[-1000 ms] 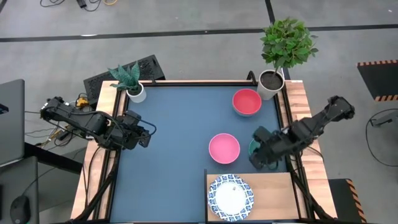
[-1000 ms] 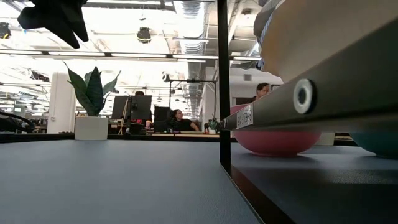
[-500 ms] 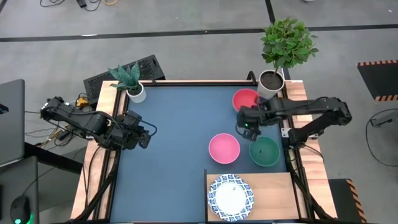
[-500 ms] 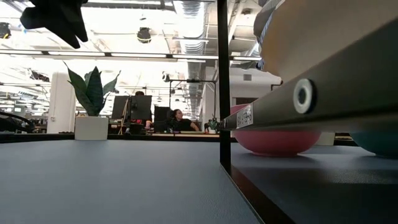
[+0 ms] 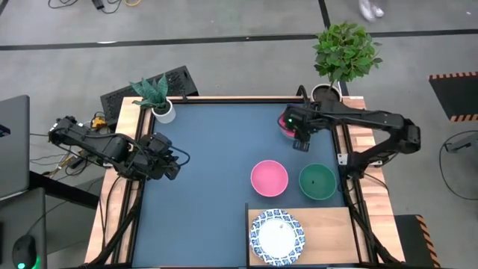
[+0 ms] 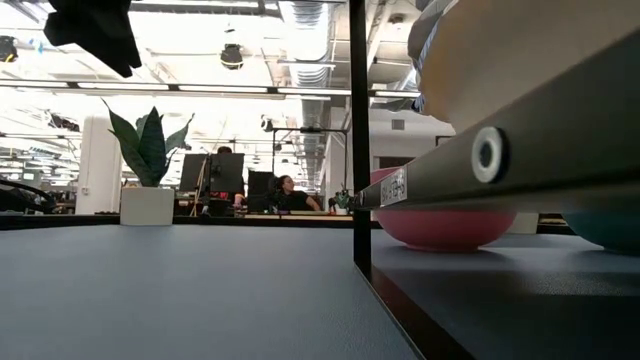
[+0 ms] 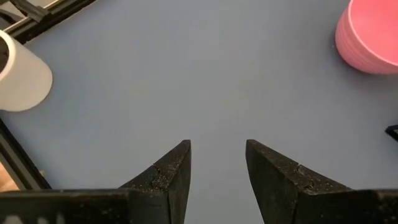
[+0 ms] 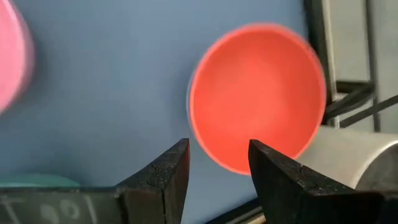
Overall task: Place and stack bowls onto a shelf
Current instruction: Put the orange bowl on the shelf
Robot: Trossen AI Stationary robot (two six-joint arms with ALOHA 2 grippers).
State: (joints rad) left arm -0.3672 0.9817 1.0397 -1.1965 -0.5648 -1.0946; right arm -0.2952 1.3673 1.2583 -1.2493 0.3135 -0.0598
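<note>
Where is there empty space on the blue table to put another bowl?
The big bare patch is the middle and near-left of the blue table, between the left gripper and the pink bowl. It is crowded on the right: the pink, green bowl and red bowl under the right gripper.

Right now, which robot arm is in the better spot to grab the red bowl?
The right one. The right gripper hangs open just above the red bowl at the table's far right. The left gripper waits by the left edge, far from it.
</note>
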